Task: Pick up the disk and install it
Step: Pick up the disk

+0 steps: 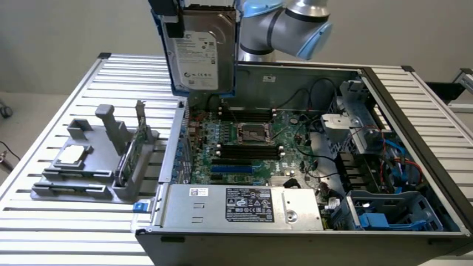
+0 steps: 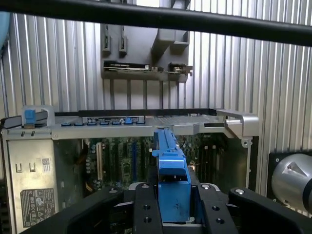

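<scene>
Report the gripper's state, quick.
Gripper: closed on the disk, holding it upright above the open computer case.

Slatted silver metal table (image 1: 66,238) (image 2: 58,63) carries everything. Open computer case (image 1: 258,246) (image 2: 204,127) lies on its side on slats, from middle toward exterior view's right, insides facing up, reaching near edge. Grey plastic holder (image 1: 74,191) (image 2: 141,48) sits flat on slats at exterior view's left, just beside case, midway between near and far edges.
</scene>
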